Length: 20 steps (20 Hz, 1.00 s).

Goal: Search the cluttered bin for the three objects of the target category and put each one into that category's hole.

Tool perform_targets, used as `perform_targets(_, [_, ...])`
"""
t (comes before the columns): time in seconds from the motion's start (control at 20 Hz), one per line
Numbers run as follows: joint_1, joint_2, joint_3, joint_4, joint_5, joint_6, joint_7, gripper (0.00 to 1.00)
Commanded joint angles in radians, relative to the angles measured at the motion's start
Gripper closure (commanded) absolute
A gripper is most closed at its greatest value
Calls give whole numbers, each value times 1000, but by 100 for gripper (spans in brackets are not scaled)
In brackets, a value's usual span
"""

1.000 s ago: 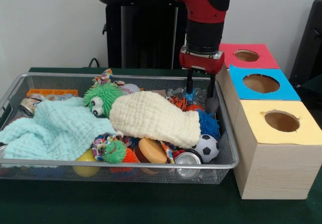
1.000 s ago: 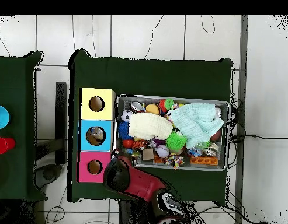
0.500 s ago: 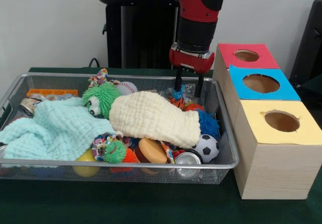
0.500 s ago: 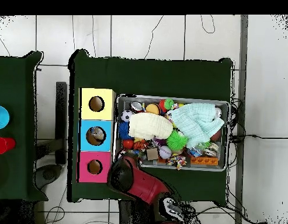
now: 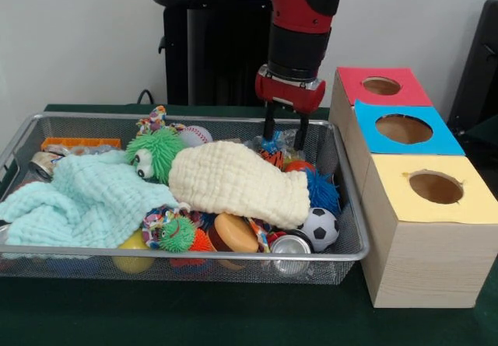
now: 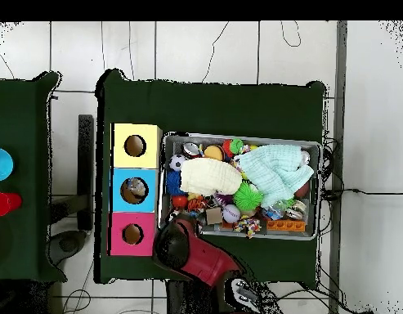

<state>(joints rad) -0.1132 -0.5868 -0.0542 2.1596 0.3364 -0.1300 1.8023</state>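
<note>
My gripper [image 5: 283,134] hangs open over the back right part of the wire bin [image 5: 194,254], its fingertips just above an orange striped toy [image 5: 272,158] and crinkled plastic. Nothing is held between the fingers. A cream cloth [image 5: 233,179] and a mint cloth [image 5: 85,198] cover much of the clutter. A green fuzzy toy [image 5: 156,150], baseball [image 5: 198,136], blue fuzzy ball [image 5: 320,190], soccer ball [image 5: 319,228], can [image 5: 289,245] and orange disc [image 5: 235,232] show around them. In the overhead view the red arm [image 6: 188,249] hides the gripper at the bin [image 6: 241,137] edge.
Beside the bin stand three boxes with round holes: red [image 5: 381,85], blue [image 5: 403,128] and yellow [image 5: 436,186]; overhead they show as yellow [image 6: 135,145], blue [image 6: 134,190] and red [image 6: 132,234]. An orange block [image 5: 80,142] lies at the bin's back left.
The gripper has risen a little and shifted left, away from the boxes, along the back of the bin. The green fuzzy toy has turned slightly.
</note>
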Motion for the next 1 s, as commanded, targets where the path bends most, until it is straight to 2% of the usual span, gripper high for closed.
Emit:
perform_targets(0.05, [-47, 59, 5, -55, 31, 99, 172, 0])
perform_targets(0.2, [-47, 67, 13, -54, 19, 159, 142, 0])
perform_targets(0.35, [-41, 89, 23, -54, 5, 147, 132, 0])
perform_targets(0.6, [-100, 126, 122, -35, -84, 209, 49, 0])
perform_targets(0.7, [-128, 144, 171, -26, -122, 197, 34, 0])
perform_targets(1.0, [-149, 169, 210, -22, -175, 190, 50, 0])
